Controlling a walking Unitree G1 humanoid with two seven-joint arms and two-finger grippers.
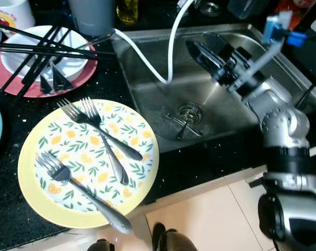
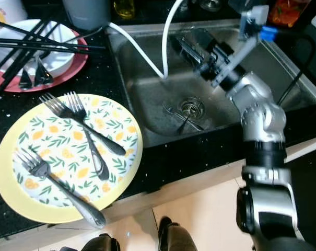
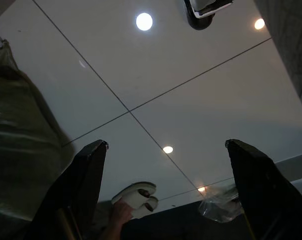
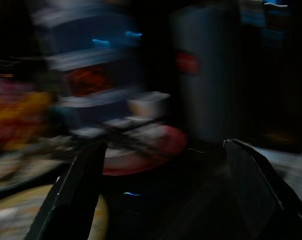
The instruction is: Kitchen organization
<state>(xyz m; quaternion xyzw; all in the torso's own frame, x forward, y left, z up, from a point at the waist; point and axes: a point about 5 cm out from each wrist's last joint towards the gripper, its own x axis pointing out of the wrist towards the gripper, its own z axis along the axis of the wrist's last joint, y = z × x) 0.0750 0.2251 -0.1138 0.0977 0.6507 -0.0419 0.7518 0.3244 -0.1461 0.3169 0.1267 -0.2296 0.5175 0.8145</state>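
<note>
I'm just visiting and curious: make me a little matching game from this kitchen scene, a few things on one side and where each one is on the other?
Things:
1. three forks
2. black chopsticks
3. right gripper
4. two forks

Places:
A. hovering over the sink
B. lying at the sink's drain
C. on the yellow lemon-patterned plate
D. across the white bowl on the pink plate

Pairs: 1-C, 2-D, 3-A, 4-B

Right arm reaches forward, right gripper [image 1: 202, 52] with fingers [image 4: 76, 195] spread apart; left gripper [image 3: 165, 190] likewise parted.
</note>
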